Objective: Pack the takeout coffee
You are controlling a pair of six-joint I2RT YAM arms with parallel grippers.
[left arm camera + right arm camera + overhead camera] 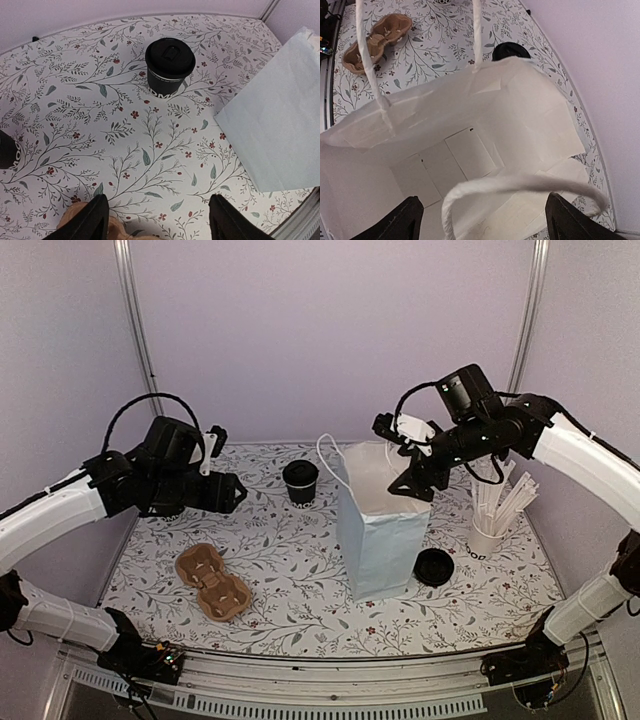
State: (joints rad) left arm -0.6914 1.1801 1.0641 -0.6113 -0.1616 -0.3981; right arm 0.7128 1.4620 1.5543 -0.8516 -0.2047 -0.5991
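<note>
Spread and empty at right gripper (pixel 482 217) over paper bag (pixel 380 540), likewise left gripper (pixel 157 215). Could snag rope handle (pixel 520 182), toppling bag.

Plain pale-lilac walls (pixel 300 330) on 3 sides w/ silver metal corner posts (pixel 137 320); table (pixel 300 610) under white floral-print cloth; soft, even light.

Top view: high, behind arms, looks down on whole table (pixel 300 615), paper bag (pixel 382 530) right of centre. Left wrist: left of bag, close, angled down; shares takeout coffee (pixel 300 480) with top. Right wrist: just above bag, looks straight in.
</note>
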